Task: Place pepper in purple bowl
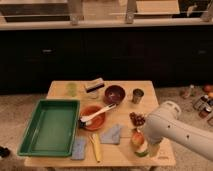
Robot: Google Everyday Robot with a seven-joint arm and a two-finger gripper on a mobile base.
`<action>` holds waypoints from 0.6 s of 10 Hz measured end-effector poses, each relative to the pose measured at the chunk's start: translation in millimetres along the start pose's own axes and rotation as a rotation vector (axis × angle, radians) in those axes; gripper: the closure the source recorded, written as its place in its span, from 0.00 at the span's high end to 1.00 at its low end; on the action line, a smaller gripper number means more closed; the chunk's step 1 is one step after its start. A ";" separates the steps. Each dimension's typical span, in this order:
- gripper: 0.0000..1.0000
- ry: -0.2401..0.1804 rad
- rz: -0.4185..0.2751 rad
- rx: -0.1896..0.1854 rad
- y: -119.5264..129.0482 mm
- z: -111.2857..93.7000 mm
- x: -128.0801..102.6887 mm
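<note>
The green pepper [142, 150] lies curved at the table's front right, right beside a round orange fruit [136, 138]. The purple bowl [114, 93] stands upright at the back middle of the table, with nothing showing inside it. My white arm reaches in from the right, and my gripper [146, 142] hangs just above the pepper and fruit, largely hidden by the arm's own casing. It appears open, and the pepper rests on the table.
An orange bowl [93, 118] with a white utensil sits mid-table, and a metal cup [137, 95] stands right of the purple bowl. A green tray [50, 127] fills the left side. A yellow utensil [96, 147], blue cloth [111, 134] and dark grapes [136, 119] lie nearby.
</note>
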 end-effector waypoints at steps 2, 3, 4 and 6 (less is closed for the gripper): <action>0.80 -0.023 0.001 -0.007 4.2 6.0 7.7; 0.80 -0.032 0.004 -0.009 4.4 8.1 11.3; 0.80 -0.044 0.012 -0.007 5.5 8.8 16.3; 0.80 -0.074 0.034 -0.004 11.2 9.5 30.1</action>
